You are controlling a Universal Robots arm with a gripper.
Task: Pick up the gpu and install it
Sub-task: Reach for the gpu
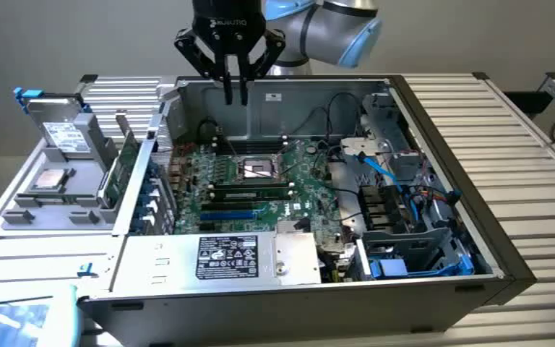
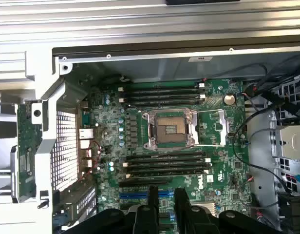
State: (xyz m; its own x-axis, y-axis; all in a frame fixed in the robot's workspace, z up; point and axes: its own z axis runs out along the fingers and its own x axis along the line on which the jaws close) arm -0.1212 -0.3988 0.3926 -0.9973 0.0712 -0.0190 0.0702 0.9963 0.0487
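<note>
My gripper [image 1: 235, 100] hangs empty, jaws narrowly parted, over the motherboard [image 1: 196, 184]. The gpu [image 1: 118, 173] stands upright at its eight o'clock in the exterior view; I'd grip its top edge squarely.

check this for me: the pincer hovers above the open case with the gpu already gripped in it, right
Wrong on the grip: the pincer hovers above the open case with nothing in it. The exterior view shows its fingers bare, and the gpu stands outside the case at that view's left.

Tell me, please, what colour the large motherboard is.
The large motherboard is green, clearest in the wrist view.
</note>
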